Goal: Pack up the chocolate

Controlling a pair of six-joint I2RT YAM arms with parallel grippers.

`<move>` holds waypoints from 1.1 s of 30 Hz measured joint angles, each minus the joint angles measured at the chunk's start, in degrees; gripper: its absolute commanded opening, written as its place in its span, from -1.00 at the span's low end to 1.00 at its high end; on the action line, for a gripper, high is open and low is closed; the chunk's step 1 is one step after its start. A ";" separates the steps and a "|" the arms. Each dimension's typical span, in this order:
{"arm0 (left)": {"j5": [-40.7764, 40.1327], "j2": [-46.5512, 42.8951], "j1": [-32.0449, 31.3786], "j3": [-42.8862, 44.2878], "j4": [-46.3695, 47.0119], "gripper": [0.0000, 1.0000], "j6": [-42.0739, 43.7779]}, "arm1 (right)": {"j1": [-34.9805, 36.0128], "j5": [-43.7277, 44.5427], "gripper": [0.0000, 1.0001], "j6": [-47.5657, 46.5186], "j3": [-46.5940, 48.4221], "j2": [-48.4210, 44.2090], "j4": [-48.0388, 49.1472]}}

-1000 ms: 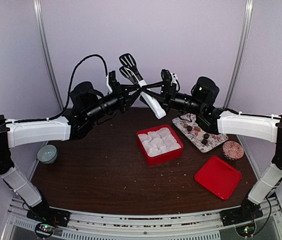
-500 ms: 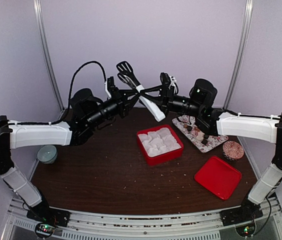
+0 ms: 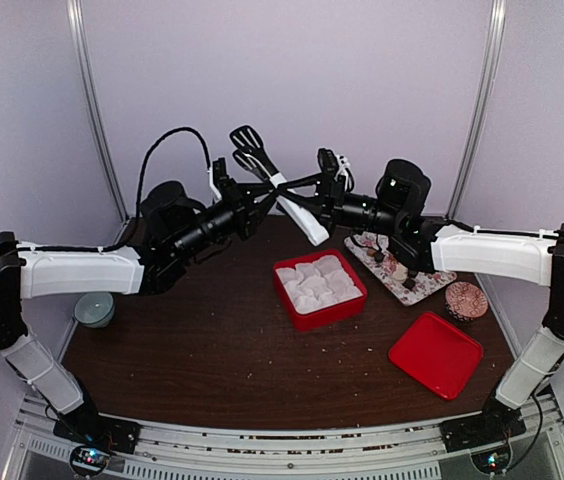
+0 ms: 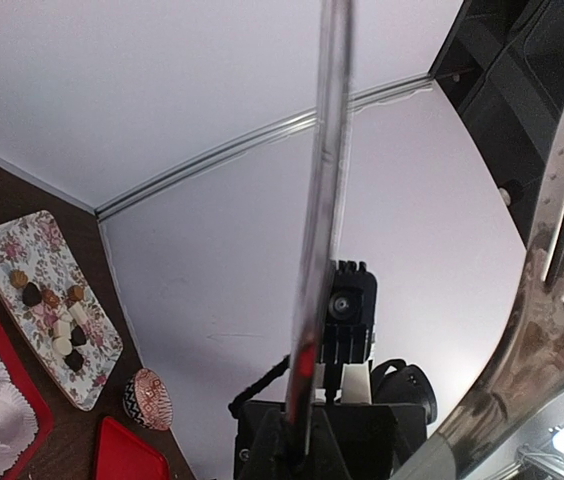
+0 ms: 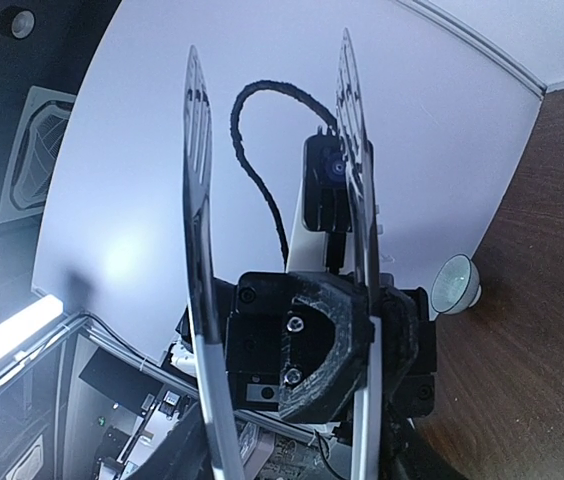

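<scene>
Left wrist: pincer (image 4: 303, 440) clamps tongs (image 4: 325, 200); chocolate (image 4: 31, 294) on tray (image 4: 10, 236).

Dark and tan chocolate lumps (image 4: 31, 294) lie loose on the floral tray (image 4: 37, 235).

Top camera overlooks table (image 3: 212, 350); wrist cameras face each other, upward.

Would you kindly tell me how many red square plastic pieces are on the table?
2. A red square box holding white paper cups sits in the middle; a flat red square lid lies to its right, nearer the front. None appear hidden.
</scene>
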 measured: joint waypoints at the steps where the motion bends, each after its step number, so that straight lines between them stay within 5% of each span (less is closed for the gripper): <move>1: -0.07 0.00 0.00 0.00 0.00 -1.00 0.02 | 0.02 0.00 0.03 -0.04 0.00 0.00 -0.02; 17: -1.88 -0.70 -0.44 -1.57 1.27 -1.00 0.11 | 0.39 -1.88 0.05 0.17 0.00 0.00 -0.50; 26: -2.60 -0.76 -0.79 -2.80 4.09 -0.99 0.04 | 0.50 -2.03 -0.22 1.07 0.00 0.00 -0.44; 33: -4.74 -2.29 -0.74 -4.07 4.39 -0.14 1.18 | 0.63 -3.48 -0.41 1.46 -0.04 0.20 -1.38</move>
